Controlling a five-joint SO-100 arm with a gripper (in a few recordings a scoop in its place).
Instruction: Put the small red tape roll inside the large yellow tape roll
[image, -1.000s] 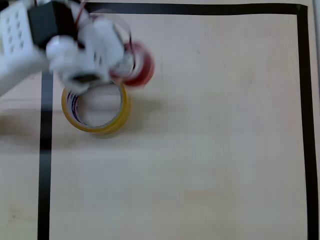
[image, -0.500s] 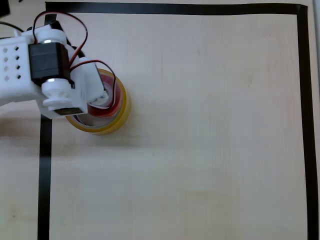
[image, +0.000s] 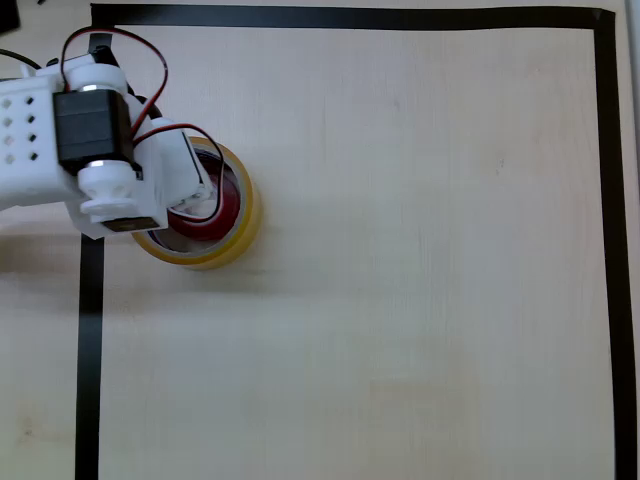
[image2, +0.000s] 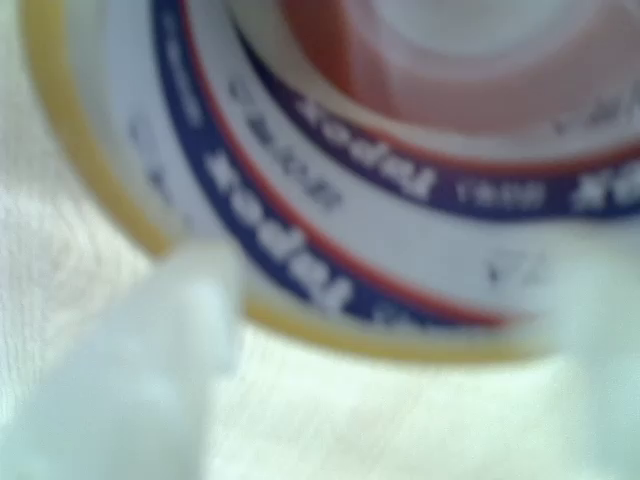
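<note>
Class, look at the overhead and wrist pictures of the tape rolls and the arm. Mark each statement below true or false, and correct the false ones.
1. The red tape roll lies inside the yellow tape roll. True.
2. The yellow roll sits near the right edge of the taped border in the overhead view. False: it sits near the left edge, by the black tape border.
3. The yellow roll's inner core carries blue and red print in the wrist view. True.
4. The arm's gripper hangs over the far corner of the table, away from both rolls. False: it is over the rolls.
5. The red roll is wider than the yellow roll. False: it is smaller and fits within it.
</note>
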